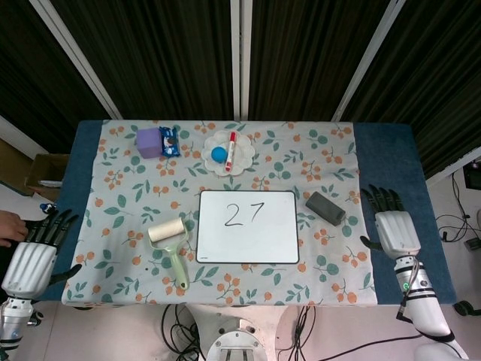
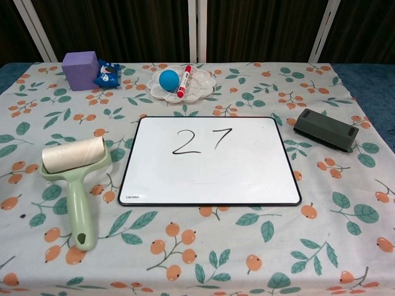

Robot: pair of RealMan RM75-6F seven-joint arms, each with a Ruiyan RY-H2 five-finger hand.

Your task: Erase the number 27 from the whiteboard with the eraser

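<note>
Right hand (image 1: 394, 228) open with fingers spread, near the eraser (image 1: 325, 207) but not touching, left hand (image 1: 31, 256) open too, 27 unerased on whiteboard (image 1: 248, 226).

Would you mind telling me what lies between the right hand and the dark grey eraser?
Nothing: in the head view, only bare floral tablecloth separates the right hand from the dark grey eraser.

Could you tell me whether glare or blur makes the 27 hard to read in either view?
No: in the head view the whiteboard is evenly lit and the digits are small but sharp; in the chest view the 27 is large and crisp, with no glare.
</note>
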